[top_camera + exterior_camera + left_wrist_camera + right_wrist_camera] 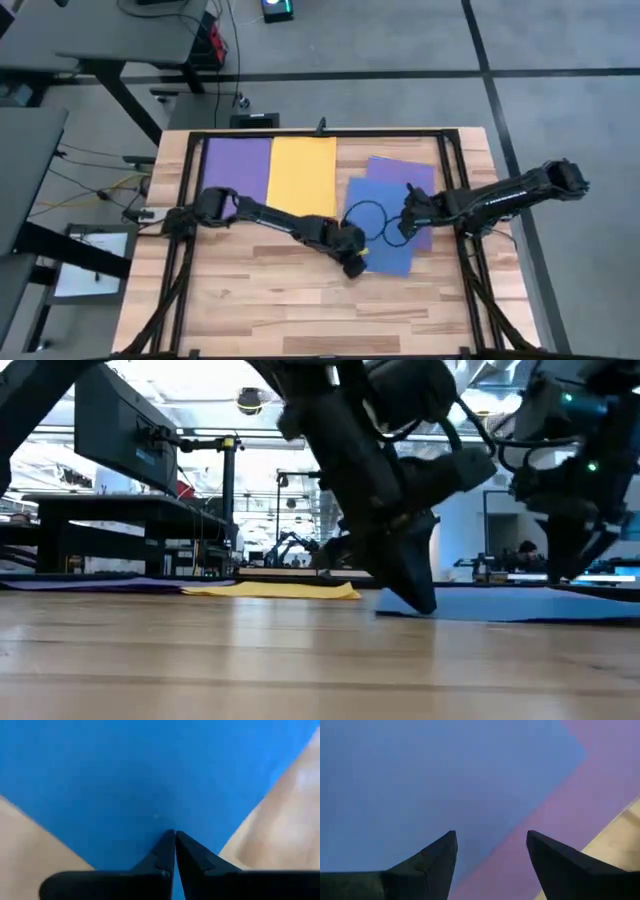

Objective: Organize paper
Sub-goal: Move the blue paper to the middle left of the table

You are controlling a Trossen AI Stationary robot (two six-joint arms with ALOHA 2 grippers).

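Observation:
A purple sheet (237, 165) and a yellow sheet (303, 175) lie flat side by side at the table's far left. A blue sheet (385, 232) lies to their right, overlapping a second purple sheet (408, 175). My left gripper (353, 263) is shut, its tips down on the blue sheet's near left corner. My right gripper (408, 216) is open, low over the blue sheet (420, 780) where its edge crosses the purple sheet (600, 775); I cannot tell whether it touches. My left gripper sets its shut fingertips (175, 836) down on the blue sheet near its near left corner (165, 810). It comes slanting down from the table's left. The sheet lies flat on the wood (500, 603). I cannot tell whether any paper is caught between the tips.
A black cable loop (368, 214) hangs over the blue sheet between the two grippers. Black frame rails (452, 170) run along the table's left, right and far sides. Bare wood (300, 310) stretches along the near half of the table.

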